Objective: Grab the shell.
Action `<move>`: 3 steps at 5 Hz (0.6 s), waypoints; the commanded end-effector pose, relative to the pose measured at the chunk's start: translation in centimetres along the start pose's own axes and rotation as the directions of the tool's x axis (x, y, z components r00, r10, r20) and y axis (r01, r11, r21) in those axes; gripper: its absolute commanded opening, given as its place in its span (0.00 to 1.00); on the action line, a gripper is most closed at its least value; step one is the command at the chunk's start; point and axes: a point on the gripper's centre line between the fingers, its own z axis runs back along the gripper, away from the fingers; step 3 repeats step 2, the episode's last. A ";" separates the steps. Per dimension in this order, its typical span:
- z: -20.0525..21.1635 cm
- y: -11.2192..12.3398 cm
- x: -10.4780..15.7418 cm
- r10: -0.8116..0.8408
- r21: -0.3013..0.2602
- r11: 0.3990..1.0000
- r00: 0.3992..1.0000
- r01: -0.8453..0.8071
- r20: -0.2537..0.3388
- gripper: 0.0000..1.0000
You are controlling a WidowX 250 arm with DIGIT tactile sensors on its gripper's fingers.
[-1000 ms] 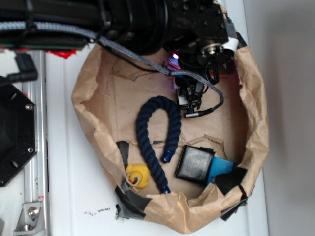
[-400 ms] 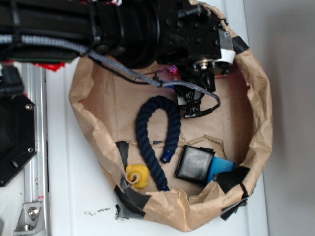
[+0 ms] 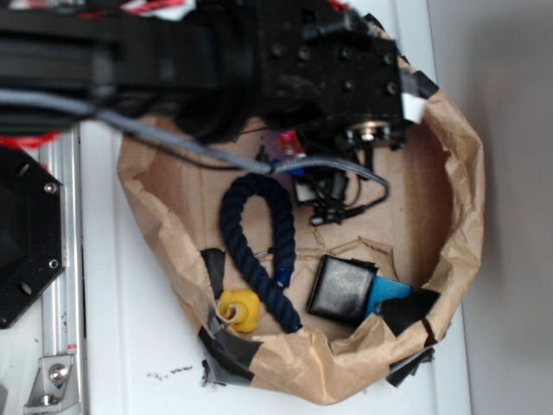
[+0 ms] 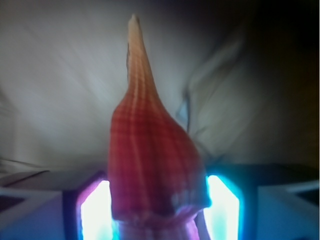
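Note:
The shell (image 4: pixel 150 160) fills the wrist view: glossy orange-red with dark stripes, its long pointed tail aimed away from the camera. My gripper (image 4: pixel 157 210) is shut on the shell's wide body, with a glowing finger pad (image 4: pixel 95 210) pressed on its left side and the other pad on its right. In the exterior view the gripper (image 3: pixel 324 186) hangs under the black arm over the back of the brown paper bag (image 3: pixel 458 199), and the shell is hidden there by the arm and fingers.
Inside the bag lie a navy rope loop (image 3: pixel 255 242), a yellow rubber duck (image 3: pixel 239 309), and a black square (image 3: pixel 342 289) on a blue piece (image 3: pixel 390 296). The arm's grey cable (image 3: pixel 259 162) drapes over the bag. A black base (image 3: pixel 26 233) stands at left.
The arm looms larger and has shifted left in the exterior view. The gripper moved slightly left, and the rope loop and the bag's left wall have been pushed left.

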 end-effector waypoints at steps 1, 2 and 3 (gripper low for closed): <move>11.4 -2.0 -0.2 0.006 -0.037 0.999 0.986 0.001 0.165 0.00; 11.0 -1.4 -0.1 0.034 -0.079 0.997 0.991 -0.024 0.130 0.00; 11.0 -1.4 -0.1 0.034 -0.079 0.997 0.991 -0.024 0.130 0.00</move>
